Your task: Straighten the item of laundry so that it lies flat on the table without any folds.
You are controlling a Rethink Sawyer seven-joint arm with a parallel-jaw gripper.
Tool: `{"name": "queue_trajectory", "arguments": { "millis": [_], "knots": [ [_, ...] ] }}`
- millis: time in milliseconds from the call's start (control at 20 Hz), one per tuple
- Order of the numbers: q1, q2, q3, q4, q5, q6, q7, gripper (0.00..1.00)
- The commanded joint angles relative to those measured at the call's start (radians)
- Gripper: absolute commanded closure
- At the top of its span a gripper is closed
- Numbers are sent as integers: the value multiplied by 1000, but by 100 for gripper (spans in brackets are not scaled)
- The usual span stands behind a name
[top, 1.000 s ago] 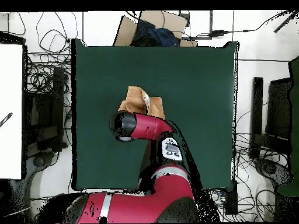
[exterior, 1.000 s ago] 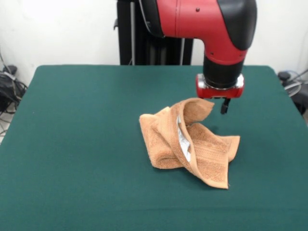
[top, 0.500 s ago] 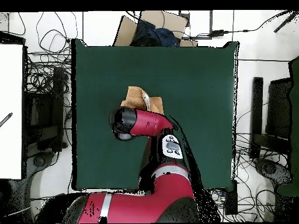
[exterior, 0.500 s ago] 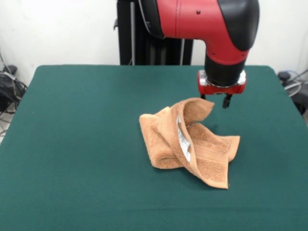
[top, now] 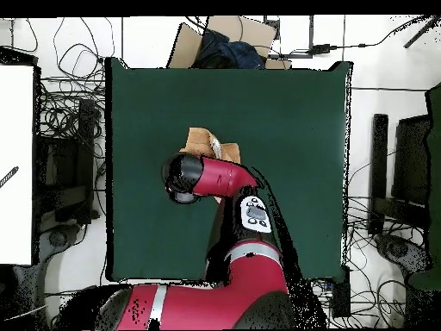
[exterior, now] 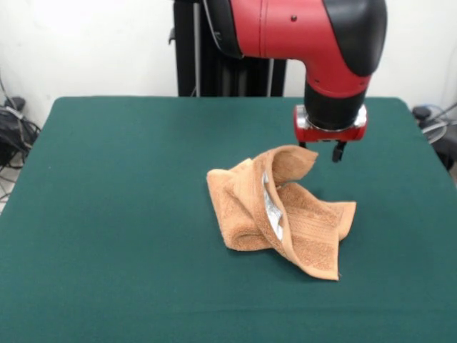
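Crumpled orange-brown terry hand towel with a white label sits bunched near the middle of the dark green felt table. Just above its raised corner hangs the red-and-black arm's gripper; it's parted.

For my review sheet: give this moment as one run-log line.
towel: crumpled, folded over itself, label showing | end effector: above towel's raised far corner, holding nothing | table: towel near centre | task: not done

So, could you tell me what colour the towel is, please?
The towel is light orange-brown; front view.
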Motion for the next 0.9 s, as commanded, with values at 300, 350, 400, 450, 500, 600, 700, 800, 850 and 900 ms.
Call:
{"name": "queue_trajectory", "arguments": {
  "millis": [300, 350, 400, 450, 500, 600, 700, 800, 850, 900],
  "knots": [
    [-13, 11, 106, -58, 58, 81, 136, 0],
    [-12, 13, 104, -59, 62, 77, 144, 0],
    [0, 14, 85, -70, 60, 91, 164, 0],
    [17, 9, 61, -81, 56, 100, 187, 0],
    [34, 4, 36, -91, 51, 109, 210, 0],
    [47, -9, 18, -91, 47, 107, 223, 0],
    [48, -13, 19, -75, 64, 108, 239, 0],
    [42, -8, 32, -72, 66, 108, 214, 0],
    [42, -7, 34, -77, 63, 121, 203, 0],
    [42, -10, 34, -80, 62, 139, 194, 0]
  ]
}}
